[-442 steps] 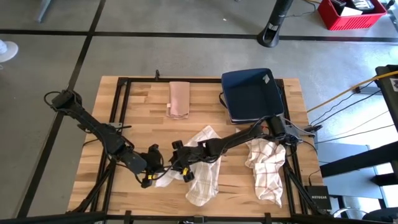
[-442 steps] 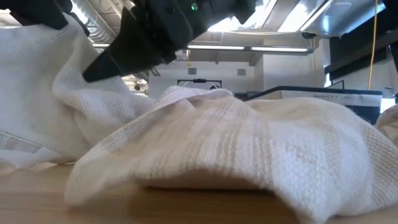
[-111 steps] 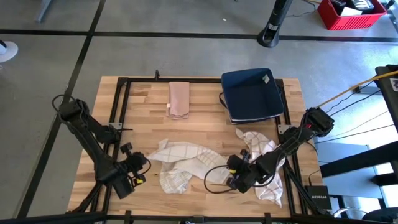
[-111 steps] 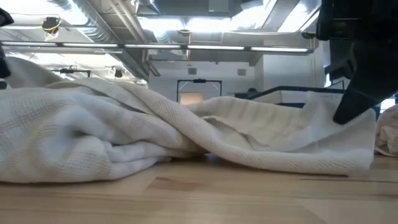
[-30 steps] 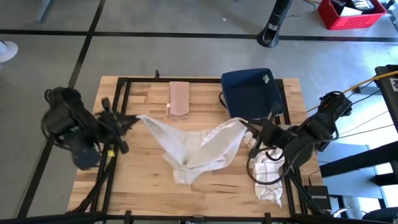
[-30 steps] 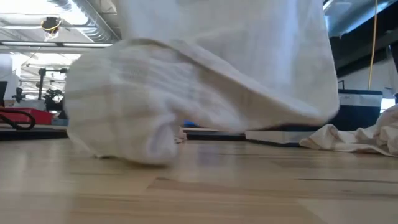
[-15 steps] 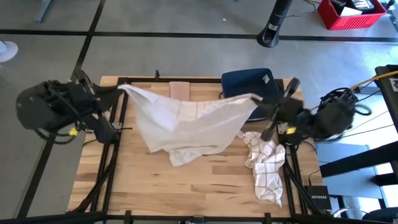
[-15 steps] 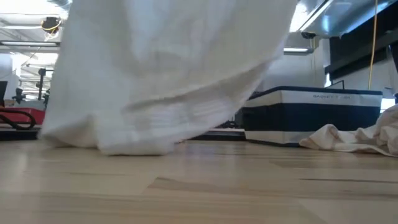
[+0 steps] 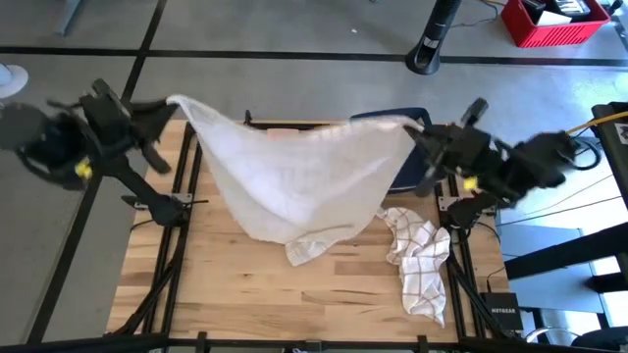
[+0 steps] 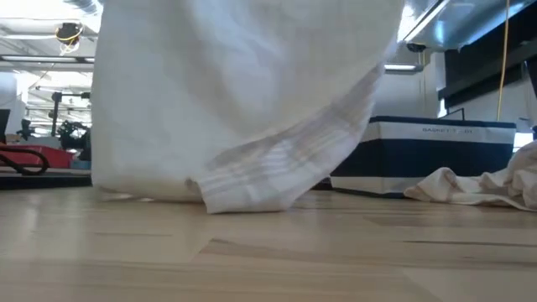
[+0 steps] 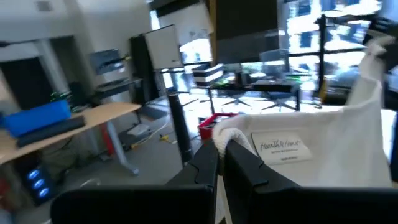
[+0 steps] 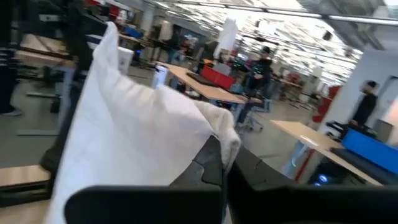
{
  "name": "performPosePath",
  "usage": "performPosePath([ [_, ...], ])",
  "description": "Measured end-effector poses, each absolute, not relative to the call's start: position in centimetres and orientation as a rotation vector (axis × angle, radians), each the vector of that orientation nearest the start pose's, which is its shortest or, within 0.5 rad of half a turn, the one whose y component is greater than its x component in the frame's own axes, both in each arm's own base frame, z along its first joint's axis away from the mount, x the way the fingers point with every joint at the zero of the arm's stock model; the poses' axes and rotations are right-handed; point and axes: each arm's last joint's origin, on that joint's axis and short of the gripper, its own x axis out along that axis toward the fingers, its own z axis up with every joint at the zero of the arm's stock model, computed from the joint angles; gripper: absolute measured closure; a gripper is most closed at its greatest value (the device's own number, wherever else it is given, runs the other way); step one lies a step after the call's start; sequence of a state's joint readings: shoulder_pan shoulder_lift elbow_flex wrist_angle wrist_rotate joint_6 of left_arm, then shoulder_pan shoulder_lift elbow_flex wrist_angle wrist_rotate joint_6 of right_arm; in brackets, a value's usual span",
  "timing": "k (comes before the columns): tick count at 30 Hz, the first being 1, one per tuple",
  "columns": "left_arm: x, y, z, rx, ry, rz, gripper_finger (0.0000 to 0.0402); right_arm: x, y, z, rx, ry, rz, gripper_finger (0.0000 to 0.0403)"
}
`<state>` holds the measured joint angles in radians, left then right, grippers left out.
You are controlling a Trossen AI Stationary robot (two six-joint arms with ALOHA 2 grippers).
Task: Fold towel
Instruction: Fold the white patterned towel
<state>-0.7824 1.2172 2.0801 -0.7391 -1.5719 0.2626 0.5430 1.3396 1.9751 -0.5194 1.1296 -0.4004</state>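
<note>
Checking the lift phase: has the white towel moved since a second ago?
Yes. The white towel has moved toward the table's far edge, now covering the folded tan cloth.

A small sewn label on the white towel, seen close in the left wrist view, carries a line of dark script that looks like "Hearth & Hand", with a smaller unreadable line beneath. The navy and white bin has faint lettering along its white band, too small to read. A black box on the floor bears white lettering, possibly "NETGEAR"
</note>
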Motion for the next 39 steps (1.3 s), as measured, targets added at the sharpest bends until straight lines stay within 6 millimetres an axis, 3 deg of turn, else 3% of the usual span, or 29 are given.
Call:
performPosePath([
  [6,8.4,-3.9,58.9,0.177,0.078,0.82,0.0396,20.2,5.7,56.3,-0.338,0.028,-0.577,0.0398],
  [11,7.9,-3.4,60.1,0.17,0.061,0.793,0.0396,20.4,3.9,57.7,-0.358,-0.065,-0.653,0.0398],
  [16,7.9,-3.6,61.6,0.19,-0.054,0.649,0.0396,19.9,3.6,59.7,-0.422,-0.248,-0.612,0.0398],
  [20,8.0,-3.8,62.3,0.297,-0.049,0.64,0.0396,19.7,3.8,60.2,-0.538,-0.294,-0.555,0.0398],
  [28,8.0,-3.8,62.2,0.317,0.015,0.69,0.0396,19.8,3.7,59.2,-0.55,-0.147,-0.595,0.0398],
  [34,8.8,-5.8,61.6,0.333,0.059,0.638,0.0396,19.8,5.8,57.8,-0.504,-0.055,-0.479,0.0398],
  [39,9.6,-6.9,61.0,0.504,0.1,0.603,0.0396,19.8,6.1,57.1,-0.631,0.069,-0.566,0.0398],
])
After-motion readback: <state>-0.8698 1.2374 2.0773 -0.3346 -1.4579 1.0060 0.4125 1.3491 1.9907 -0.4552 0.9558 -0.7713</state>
